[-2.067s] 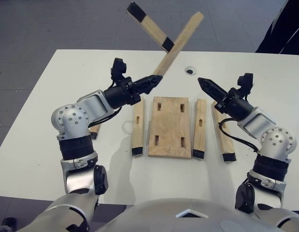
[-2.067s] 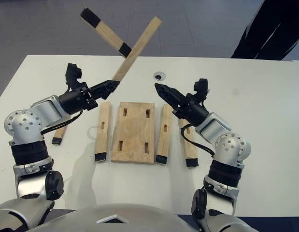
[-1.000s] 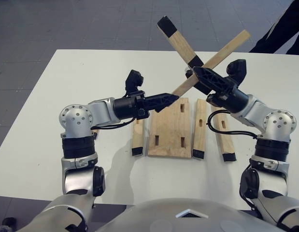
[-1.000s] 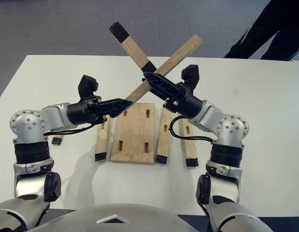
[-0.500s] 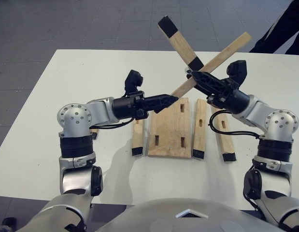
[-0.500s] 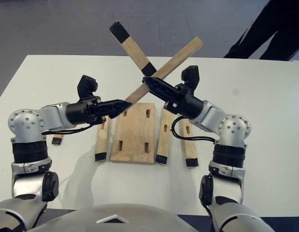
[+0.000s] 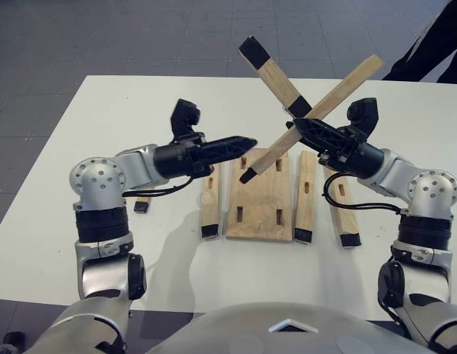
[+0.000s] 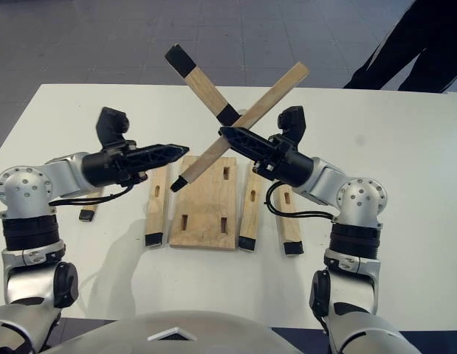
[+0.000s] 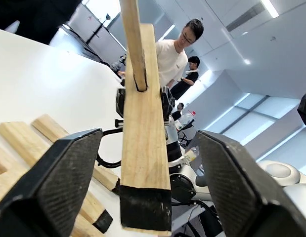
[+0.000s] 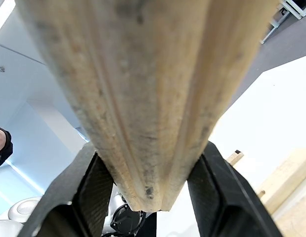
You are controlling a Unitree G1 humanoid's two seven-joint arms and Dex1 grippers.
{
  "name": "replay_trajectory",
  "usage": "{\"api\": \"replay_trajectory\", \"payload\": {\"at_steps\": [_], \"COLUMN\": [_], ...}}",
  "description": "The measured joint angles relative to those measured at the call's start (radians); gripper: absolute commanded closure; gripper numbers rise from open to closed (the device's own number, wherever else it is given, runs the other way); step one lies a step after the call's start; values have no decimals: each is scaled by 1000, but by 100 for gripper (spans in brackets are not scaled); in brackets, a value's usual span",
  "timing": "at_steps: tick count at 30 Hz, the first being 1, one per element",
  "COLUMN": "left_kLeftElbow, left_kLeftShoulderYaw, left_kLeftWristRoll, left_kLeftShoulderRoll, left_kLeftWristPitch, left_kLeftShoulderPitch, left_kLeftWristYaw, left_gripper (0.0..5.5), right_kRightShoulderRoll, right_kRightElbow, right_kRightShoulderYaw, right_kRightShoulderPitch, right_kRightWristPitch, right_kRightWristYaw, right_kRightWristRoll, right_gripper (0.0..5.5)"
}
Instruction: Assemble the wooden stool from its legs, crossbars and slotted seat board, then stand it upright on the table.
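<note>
We see the right gripper (image 7: pixel 299 128) squeezed tight on the crossed sticks (image 7: pixel 331 92), right by the spot where the two sticks meet. The sticks are up in the air, not on the table (image 7: pixel 58 192).

The long stick slants. Its black tip (image 7: pixel 247 177) hangs low, just under and in front of the left gripper (image 7: pixel 245 140). Its other end points up and away past the right jaws.

The left jaws are wide apart and touch nothing (in the left wrist view the tip sits between the two fingers with a gap on both sides). The left arm is nearer to that low end.

The seat board (image 7: pixel 259 193) lies flat below both sets of jaws, slots facing up. A loose leg (image 7: pixel 210 198) lies just beside it.

We think the next move has to bring the low tip down to a slot. We can read no words or labels on the wood.
</note>
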Motion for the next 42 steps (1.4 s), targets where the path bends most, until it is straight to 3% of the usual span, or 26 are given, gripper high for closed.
{"api": "replay_trajectory", "payload": {"at_steps": [3,6,10,16,32,42], "left_kLeftElbow": [-6,-130,-359,-389,-397,-287], "left_kLeftShoulderYaw": [15,-176,-481,-610,-738,-736], "left_kLeftWristRoll": [98,383,805,1139,1428,1589], "left_kLeftShoulderRoll": [79,146,205,292,301,477], "left_kLeftWristPitch": [-112,-358,-791,-1003,-1174,-1380], "left_kLeftShoulderPitch": [-1,65,294,355,355,271], "left_kLeftWristYaw": [-6,-10,-24,-5,-15,-59], "left_gripper": [199,199,199,199,199,199], "right_kRightShoulderRoll": [-53,-75,-103,-120,-94,-97], "right_kRightElbow": [-4,-16,-23,-44,-73,-86], "right_kRightShoulderYaw": [-11,-8,-27,-39,-36,-14], "right_kRightShoulderPitch": [36,46,48,54,74,77], "right_kRightWristPitch": [-1,-11,-67,-85,-98,-158], "right_kRightWristYaw": [16,26,26,24,4,2], "right_kRightWristRoll": [-25,-53,-107,-115,-115,-196], "right_gripper": [347,347,347,347,347,347]}}
